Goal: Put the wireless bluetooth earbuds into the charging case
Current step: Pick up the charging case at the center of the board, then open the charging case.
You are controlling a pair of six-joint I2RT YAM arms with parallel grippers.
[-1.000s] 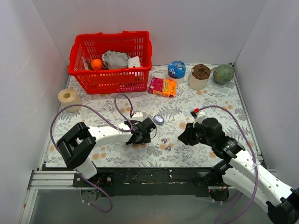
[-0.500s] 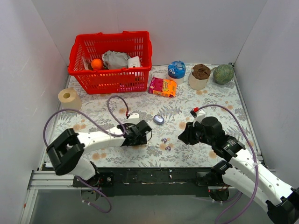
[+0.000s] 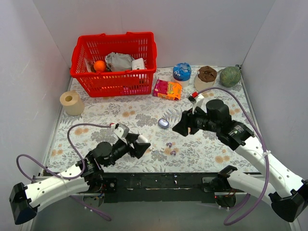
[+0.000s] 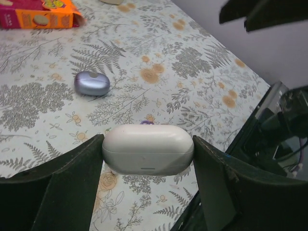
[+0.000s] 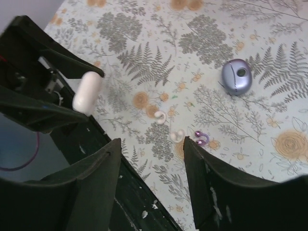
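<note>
My right gripper, jaws wide and empty, hangs just right of the lavender case, with the purple buds nearer, between it and my left gripper, which clamps the white charging case.

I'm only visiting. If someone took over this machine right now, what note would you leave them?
Left gripper: shut on the job's white case.
Right gripper: open, empty, above the table.
Charging case: white, held up in the left gripper, lid looks closed.
Earbuds: two white ones loose on the table, nearer the front edge than the lavender case.
Done: nothing inserted yet.
Left: open the case, seat both earbuds.
</note>
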